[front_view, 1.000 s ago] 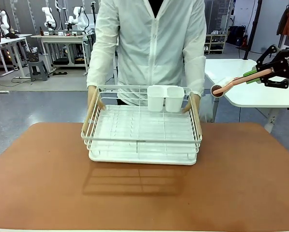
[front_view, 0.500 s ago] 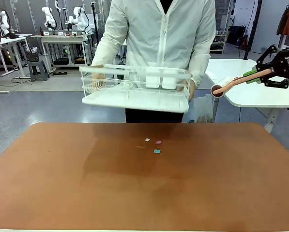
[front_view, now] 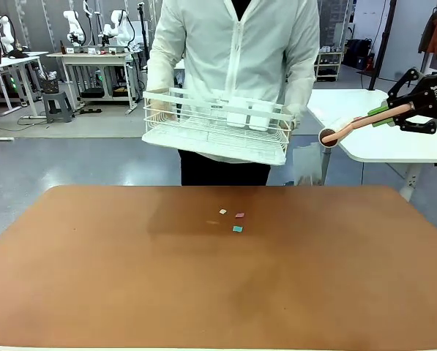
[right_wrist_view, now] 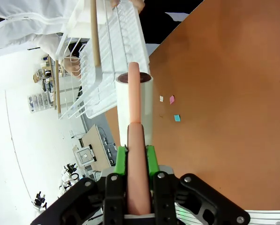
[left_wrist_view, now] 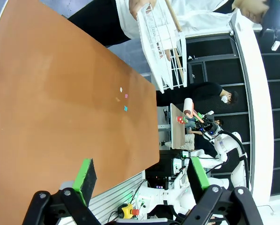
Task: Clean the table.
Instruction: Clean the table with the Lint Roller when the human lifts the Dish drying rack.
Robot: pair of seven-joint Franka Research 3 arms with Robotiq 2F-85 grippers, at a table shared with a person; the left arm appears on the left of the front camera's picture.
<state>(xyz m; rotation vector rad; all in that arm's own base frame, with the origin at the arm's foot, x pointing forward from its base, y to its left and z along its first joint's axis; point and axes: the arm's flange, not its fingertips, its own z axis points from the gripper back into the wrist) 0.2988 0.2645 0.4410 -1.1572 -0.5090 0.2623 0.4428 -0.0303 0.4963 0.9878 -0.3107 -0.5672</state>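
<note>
- Worktop (front_view: pixel 94 278): wide, reddish-brown, matte leather-like skin, rounded corners, thin pale edge; spans foreground below both arms. Rigid and fixed, so nothing to grasp, only to roll over.
- Three small flat scraps (front_view: pixel 233 219) near its middle: pale, pink, teal. Probably feather-light, apt to skid.
- Right end effector (front_view: pixel 388 115) clamped on lint roller (front_view: pixel 350 129) by its pink handle, raised off the far right corner.
- Left end effector (left_wrist_view: pixel 140 172) gaping, green pads (left_wrist_view: pixel 86 176) bare.
- White wire dish rack (front_view: pixel 218 128) held above far edge by person (front_view: pixel 233 44).
</note>
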